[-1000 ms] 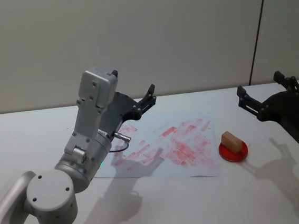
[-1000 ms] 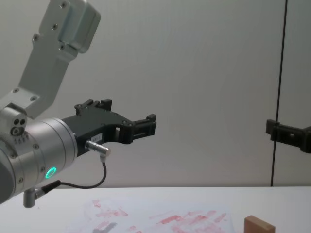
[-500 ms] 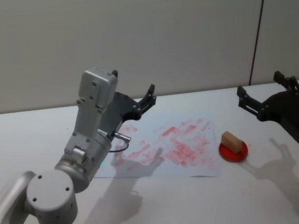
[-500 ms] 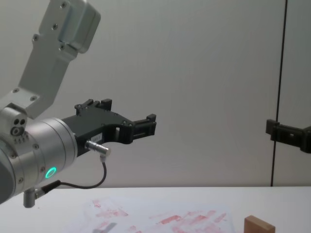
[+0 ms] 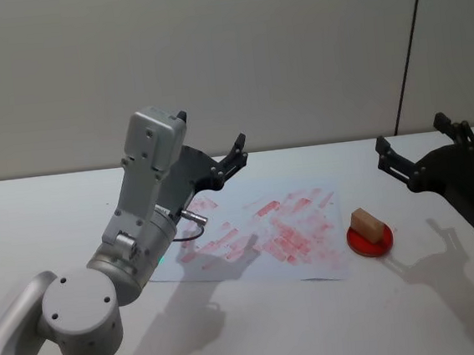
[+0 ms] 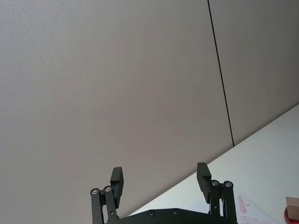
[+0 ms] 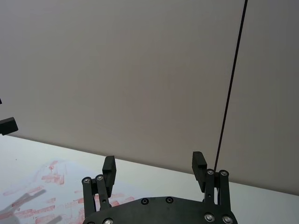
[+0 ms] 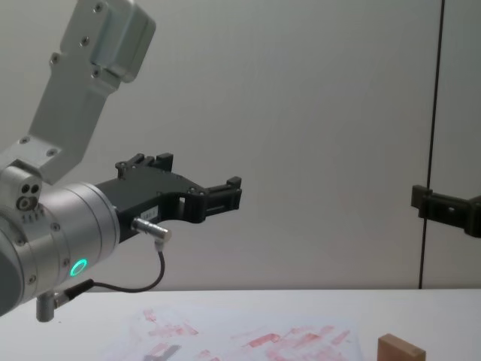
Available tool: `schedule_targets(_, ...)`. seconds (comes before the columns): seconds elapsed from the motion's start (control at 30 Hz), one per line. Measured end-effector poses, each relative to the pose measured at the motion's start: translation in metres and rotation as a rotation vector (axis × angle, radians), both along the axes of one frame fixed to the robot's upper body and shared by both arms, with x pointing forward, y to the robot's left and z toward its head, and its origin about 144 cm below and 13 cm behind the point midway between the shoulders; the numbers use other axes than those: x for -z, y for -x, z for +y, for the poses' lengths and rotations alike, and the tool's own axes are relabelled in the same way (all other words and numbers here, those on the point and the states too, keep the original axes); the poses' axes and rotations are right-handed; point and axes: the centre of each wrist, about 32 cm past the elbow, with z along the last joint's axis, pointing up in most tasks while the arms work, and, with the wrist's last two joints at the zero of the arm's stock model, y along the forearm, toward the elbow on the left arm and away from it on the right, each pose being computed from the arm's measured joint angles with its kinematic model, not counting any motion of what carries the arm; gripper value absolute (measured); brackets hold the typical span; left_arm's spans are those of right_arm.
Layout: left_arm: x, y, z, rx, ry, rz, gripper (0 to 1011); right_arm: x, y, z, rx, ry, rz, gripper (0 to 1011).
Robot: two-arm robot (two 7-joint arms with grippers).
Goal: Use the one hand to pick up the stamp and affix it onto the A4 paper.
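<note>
The stamp (image 5: 369, 223), a small light-brown wooden block, rests on a round red ink pad (image 5: 370, 243) right of the A4 paper (image 5: 260, 238), a white sheet covered in red imprints. My right gripper (image 5: 411, 131) hovers open above the table, right of and behind the stamp, holding nothing. My left gripper (image 5: 211, 129), on the arm with the green ring and cable, hangs open over the paper's far left part. From the chest, the stamp (image 8: 400, 350) sits at the bottom right, the paper (image 8: 248, 338) along the bottom, the left gripper (image 8: 199, 171) high up, and the right gripper (image 8: 443, 207) at the right edge.
The white table (image 5: 38, 205) has bare room left of the paper and in front of it. A plain wall with a dark vertical seam (image 5: 409, 43) stands behind. The left arm's big joints (image 5: 83, 318) fill the near left.
</note>
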Motion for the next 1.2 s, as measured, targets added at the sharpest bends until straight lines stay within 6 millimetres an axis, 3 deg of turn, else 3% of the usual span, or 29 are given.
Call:
schedule_targets(0.77, 0.000, 0.000, 0.000, 0.000, 0.000, 0.000, 1001, 0.005, 0.025, -0.033, 0.005, 0.055, 0.180, 1001)
schedule_targets(1.2, 0.000, 0.000, 0.000, 0.000, 0.000, 0.000, 1001, 0.020, 0.006, -0.027, -0.056, 0.121, 0.310, 1001)
